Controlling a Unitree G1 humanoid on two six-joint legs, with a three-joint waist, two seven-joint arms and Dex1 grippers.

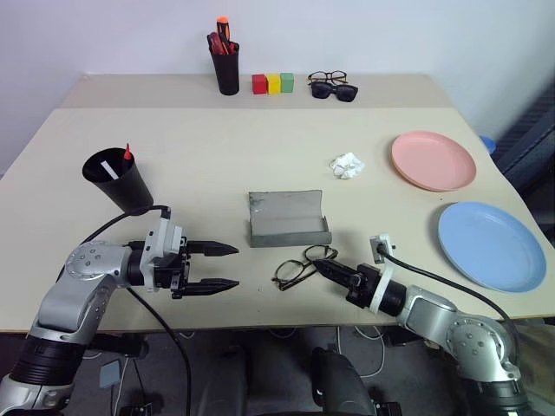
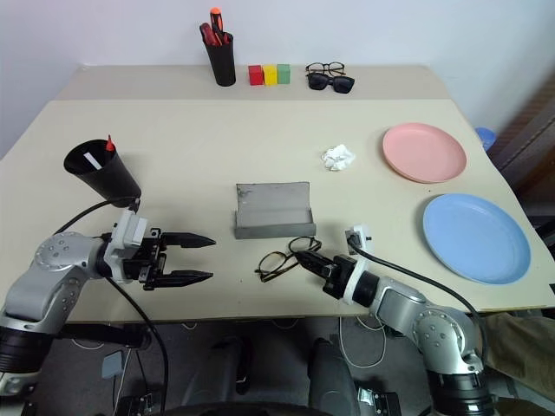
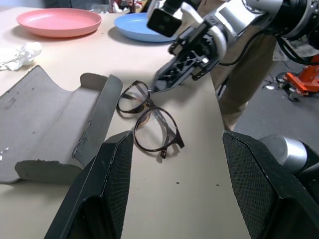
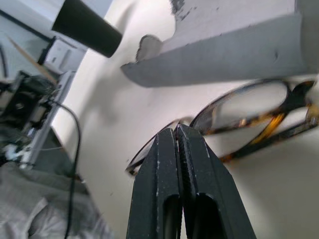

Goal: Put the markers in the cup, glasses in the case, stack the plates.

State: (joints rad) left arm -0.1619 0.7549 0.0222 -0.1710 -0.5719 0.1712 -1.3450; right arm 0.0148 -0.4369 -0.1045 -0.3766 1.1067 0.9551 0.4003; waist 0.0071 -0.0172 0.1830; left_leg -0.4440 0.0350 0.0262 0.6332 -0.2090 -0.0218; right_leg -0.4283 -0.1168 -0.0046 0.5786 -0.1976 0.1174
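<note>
Grey felt case (image 1: 288,220) is lying open near the desk's (image 1: 208,147) front edge, one pair of glasses (image 1: 301,264) just before it; right gripper (image 1: 323,268) is pinching their rim, left gripper (image 1: 227,266) gaping empty. Two plates (image 1: 433,160) (image 1: 491,245) are sitting apart by the right edge.

The robot's left arm reaches in over the tabletop's near left edge, its wrist turned so the left gripper (image 1: 227,266) points across toward the right, roughly level, its two black fingers (image 1: 212,250) held well apart with nothing between them. The right arm comes in from the near right corner, forearm angled toward the middle; the right gripper (image 1: 323,268) aims leftward and away, its fingers pressed tight together.
</note>
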